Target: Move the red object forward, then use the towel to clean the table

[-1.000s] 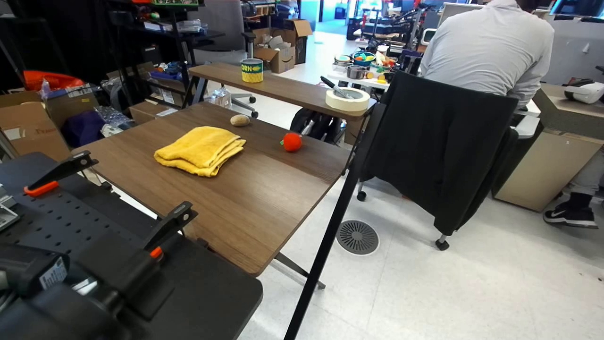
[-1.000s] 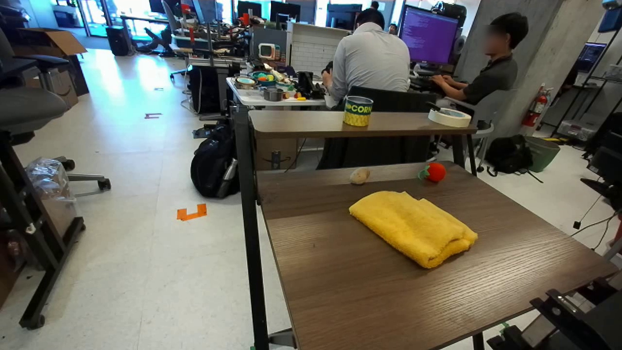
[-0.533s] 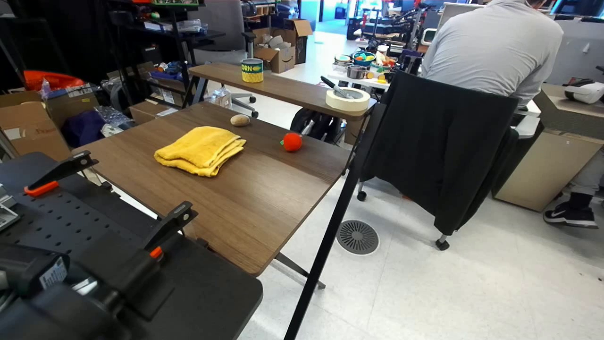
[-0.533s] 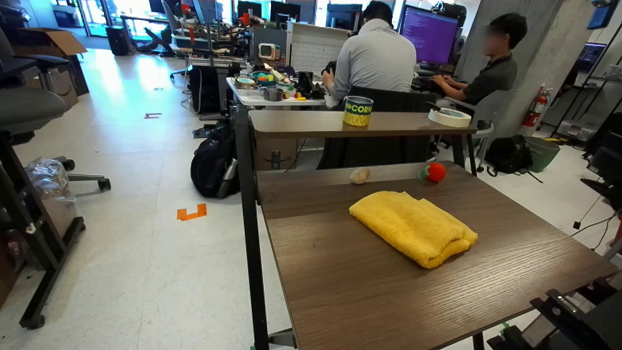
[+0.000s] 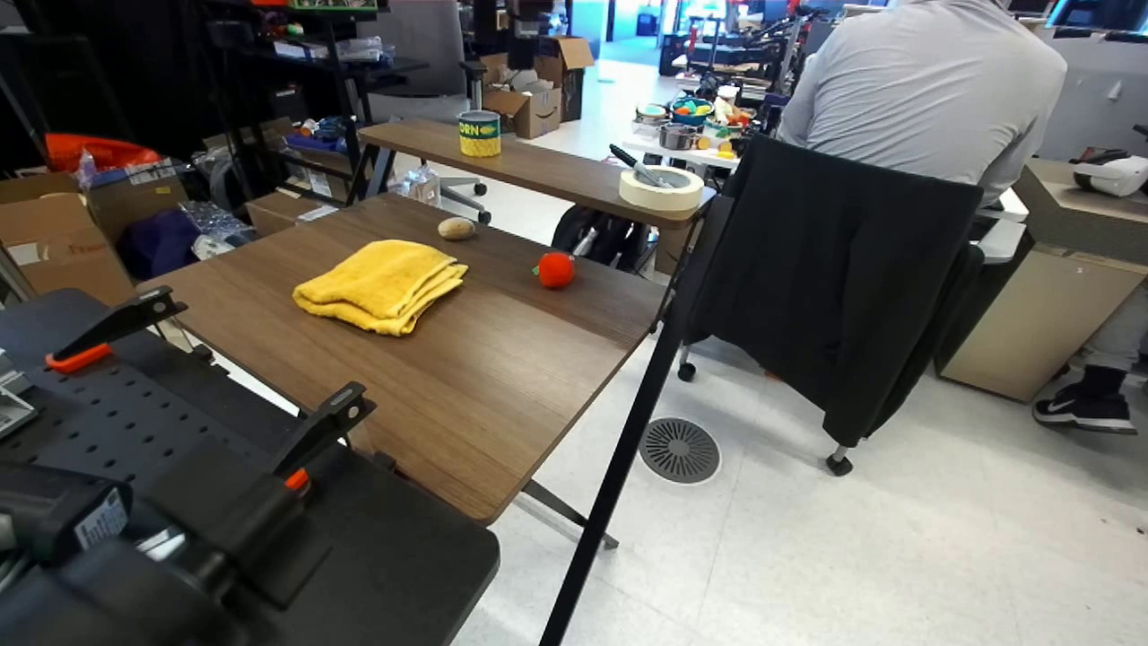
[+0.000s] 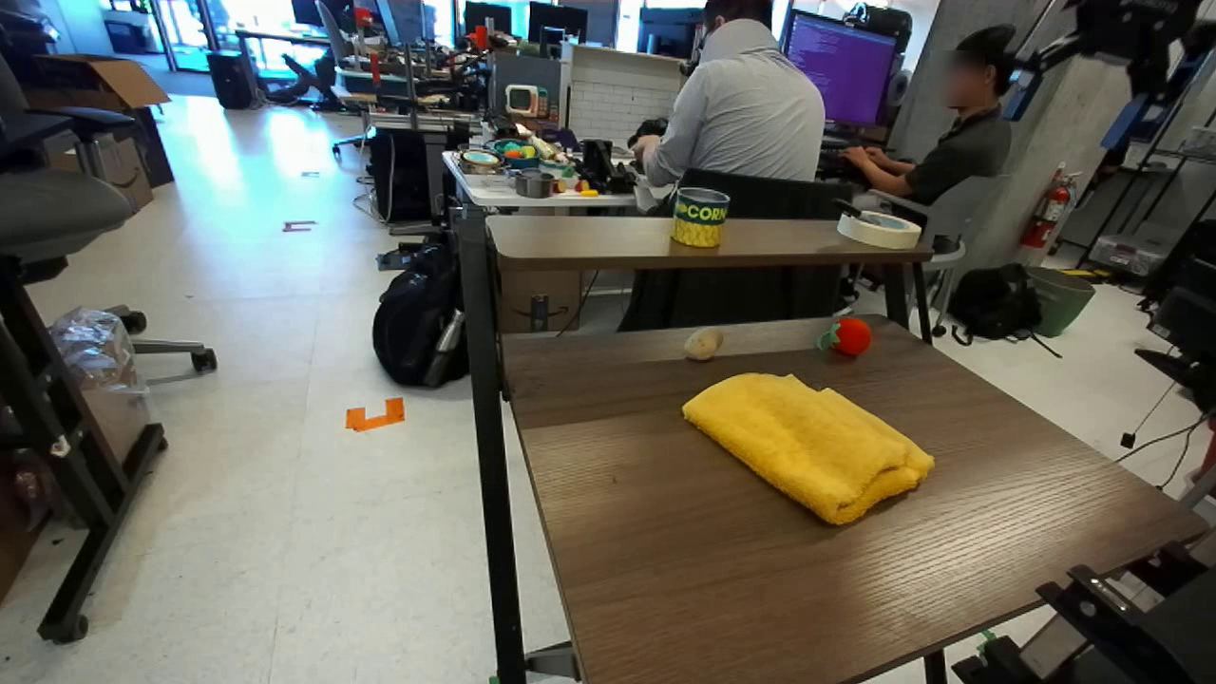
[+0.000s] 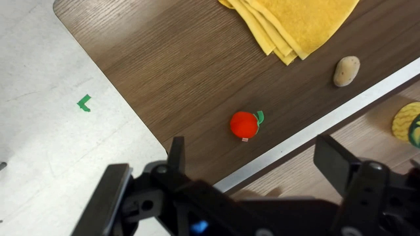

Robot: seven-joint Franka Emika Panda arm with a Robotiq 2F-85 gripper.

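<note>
The gripper (image 7: 251, 146) is spread, empty. In both exterior views the ball (image 6: 851, 336) sits far right on the table (image 6: 646, 551), apart from the towel (image 6: 807, 445); likely light and soft, best pinched mid-body.

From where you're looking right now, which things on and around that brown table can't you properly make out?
Beneath the yellow towel: its folded cloth covers that spot in both exterior views.
Corn can: cut off by the wrist view's right edge.
Tag on the red object: any lettering is too small in the wrist view.
Dark-shirted person: face blurred in an exterior view.
Gripper: base cut off by the wrist view's bottom edge.
</note>
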